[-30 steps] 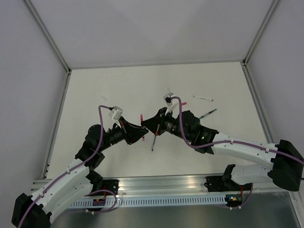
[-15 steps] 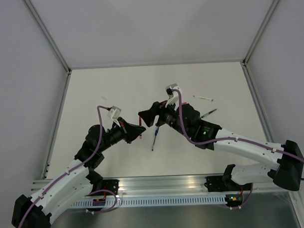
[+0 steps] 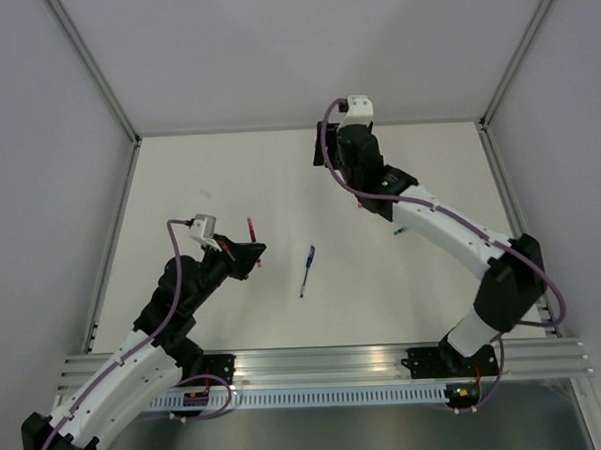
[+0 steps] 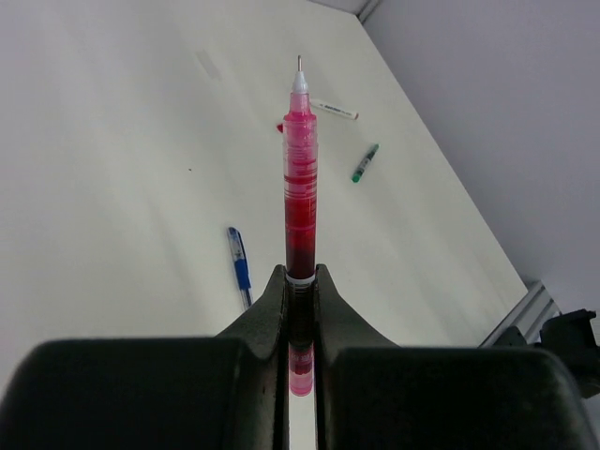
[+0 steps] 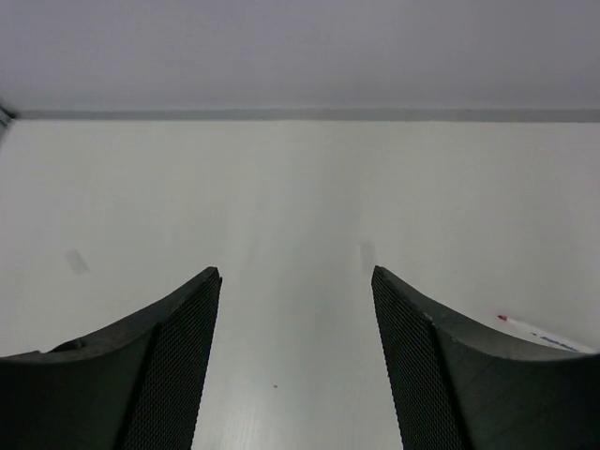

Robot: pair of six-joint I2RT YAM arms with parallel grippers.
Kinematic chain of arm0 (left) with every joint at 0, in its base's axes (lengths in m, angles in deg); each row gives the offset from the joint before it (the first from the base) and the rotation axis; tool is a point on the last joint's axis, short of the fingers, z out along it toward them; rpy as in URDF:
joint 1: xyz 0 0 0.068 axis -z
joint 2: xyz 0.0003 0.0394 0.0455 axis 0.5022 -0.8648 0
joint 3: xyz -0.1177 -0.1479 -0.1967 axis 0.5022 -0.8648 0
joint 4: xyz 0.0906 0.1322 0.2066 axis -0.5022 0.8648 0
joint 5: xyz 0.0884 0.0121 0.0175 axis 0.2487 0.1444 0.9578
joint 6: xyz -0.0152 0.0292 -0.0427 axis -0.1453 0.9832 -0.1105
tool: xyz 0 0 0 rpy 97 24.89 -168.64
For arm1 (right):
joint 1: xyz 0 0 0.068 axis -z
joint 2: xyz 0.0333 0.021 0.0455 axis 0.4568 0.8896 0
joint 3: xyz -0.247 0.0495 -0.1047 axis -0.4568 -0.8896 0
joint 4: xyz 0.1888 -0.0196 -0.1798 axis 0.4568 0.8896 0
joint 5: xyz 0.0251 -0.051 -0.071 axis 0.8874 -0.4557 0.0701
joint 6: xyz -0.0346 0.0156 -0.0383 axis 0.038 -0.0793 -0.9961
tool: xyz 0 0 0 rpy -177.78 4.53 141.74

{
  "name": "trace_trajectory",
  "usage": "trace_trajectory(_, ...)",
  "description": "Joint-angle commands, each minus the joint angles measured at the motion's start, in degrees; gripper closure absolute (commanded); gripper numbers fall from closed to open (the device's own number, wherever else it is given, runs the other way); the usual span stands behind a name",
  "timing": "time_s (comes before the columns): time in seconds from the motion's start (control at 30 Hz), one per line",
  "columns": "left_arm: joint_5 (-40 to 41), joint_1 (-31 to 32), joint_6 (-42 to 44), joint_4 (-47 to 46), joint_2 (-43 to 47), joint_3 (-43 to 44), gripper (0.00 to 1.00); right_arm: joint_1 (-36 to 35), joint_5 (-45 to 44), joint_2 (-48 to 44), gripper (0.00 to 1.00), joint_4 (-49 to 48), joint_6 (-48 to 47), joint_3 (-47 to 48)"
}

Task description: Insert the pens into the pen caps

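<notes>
Your left gripper point(image 4: 300, 274) is clamped on the lower end of the translucent red stick pen point(image 4: 301, 187). The pen stands straight out between the smooth black plastic fingers point(image 4: 265, 314), with its pale cone and fine metal tip pointing away from them. It is held clear of the matte white worktop point(image 4: 112, 169).

Your right gripper point(image 5: 294, 274) is spread wide and holds nothing. The inner faces of its fingers point(image 5: 178, 356) have a fine mesh texture.

The slim blue pen point(image 3: 307, 269) lies loose near the middle of the worktop, to the right of the left gripper.

The left wrist view shows what the top view mostly hides under the right arm point(image 3: 434, 220). On the far right of the worktop lie the white pen with a red end point(image 4: 333, 109) and the dark green pen point(image 4: 364, 163), close to each other. A short red tube point(image 4: 279, 127) is also there, too small to make out. The right wrist view catches only a red-tipped end of that white pen at its lower right corner.
</notes>
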State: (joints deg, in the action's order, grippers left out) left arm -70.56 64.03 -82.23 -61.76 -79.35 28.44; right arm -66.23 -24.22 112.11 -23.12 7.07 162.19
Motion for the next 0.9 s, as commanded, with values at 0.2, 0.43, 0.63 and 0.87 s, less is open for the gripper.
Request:
trace_trajectory(0.2,5.71,0.12,-0.36,2.52,3.40,0.94,0.98,6.78,5.99,27.85,0.40,11.14,-11.19,19.34)
trace_trajectory(0.43,5.79,0.12,-0.71,2.87,3.85,0.94,0.98,10.57,12.59,38.24,0.39,13.17,-11.89,26.66)
trace_trajectory(0.63,6.06,0.12,-0.10,2.69,2.97,0.85,0.98,12.06,11.53,42.73,0.40,13.08,-14.00,28.16)
trace_trajectory(0.87,6.41,0.04,0.17,2.61,3.14,0.85,0.98,13.21,15.13,45.81,0.44,11.94,-15.40,28.16)
